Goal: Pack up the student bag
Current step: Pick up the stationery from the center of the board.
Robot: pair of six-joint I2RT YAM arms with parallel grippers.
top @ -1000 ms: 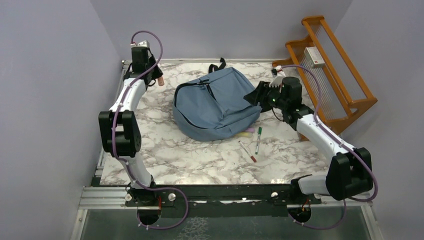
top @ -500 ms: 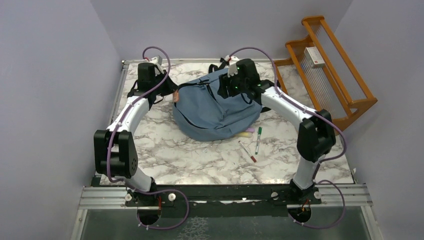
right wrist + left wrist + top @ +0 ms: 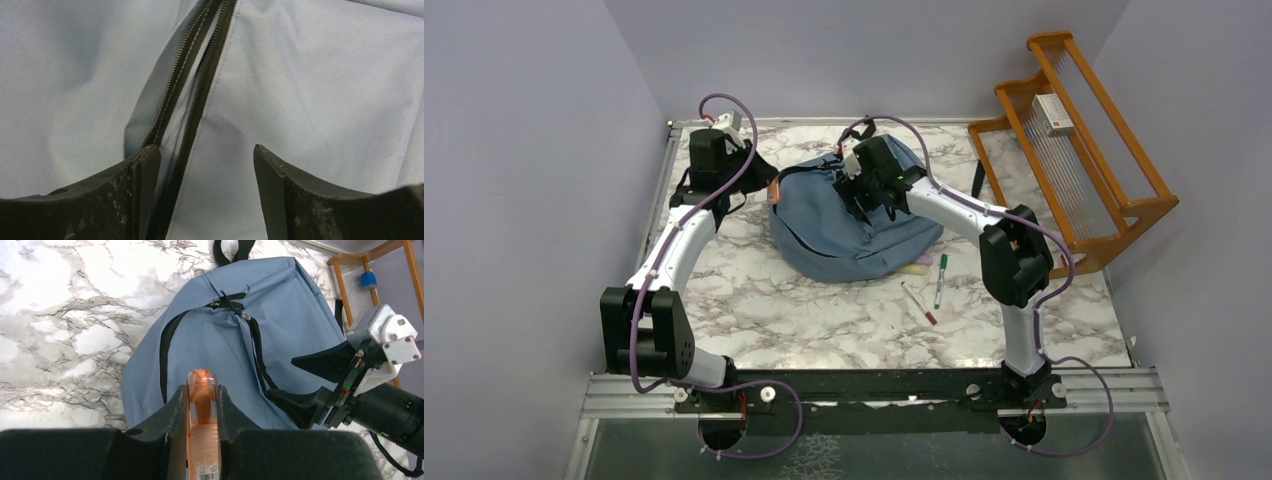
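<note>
Slate-blue student bag (image 3: 285,305) fabric lies between my right gripper's (image 3: 206,175) parted jaws; I'd pinch beside the zipper (image 3: 197,95), gaping it for my left gripper's (image 3: 201,390) clamped orange pen (image 3: 203,440).

Bright, even, diffuse light, soft faint shadows, sharp detail, left pincer (image 3: 202,390) body blurred up close.

Tool (image 3: 205,152), jaws apart, above the student bag's (image 3: 325,75) parted zipper (image 3: 200,90).

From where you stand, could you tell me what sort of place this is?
Most likely a robot test booth: two arms bolted to a metal rail at a marble-pattern table, plain lilac walls close around, and a backpack laid out.
</note>
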